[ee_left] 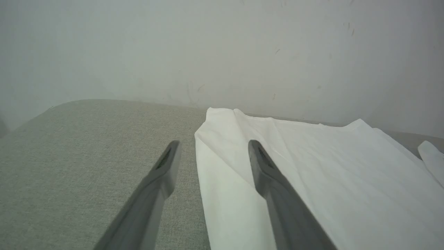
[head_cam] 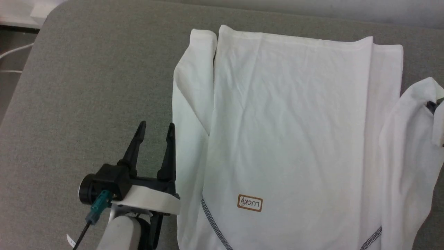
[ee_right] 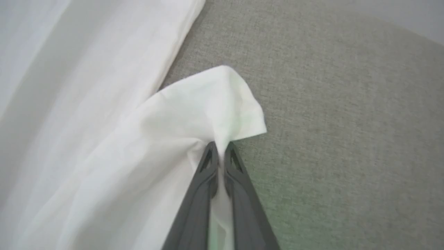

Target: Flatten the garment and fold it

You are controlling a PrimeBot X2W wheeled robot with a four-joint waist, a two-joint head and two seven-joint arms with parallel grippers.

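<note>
The white garment (head_cam: pixel 288 132) lies on the grey fabric surface (head_cam: pixel 86 86), the left gripper (head_cam: pixel 156 124) beside it, fingers (head_cam: pixel 133 149) apart.

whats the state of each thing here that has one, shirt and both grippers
white thin-fabric T-shirt: spread on the grey fabric surface, lightly creased, right-hand edge bunched up
dark two-fingered left gripper: open, empty, by the T-shirt's left edge
dark two-fingered right gripper: shut on a fold of the T-shirt

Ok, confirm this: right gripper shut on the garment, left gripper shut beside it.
The left gripper is open, not shut; the left wrist view shows its fingers apart beside the garment. The right gripper is shut on the garment.
</note>
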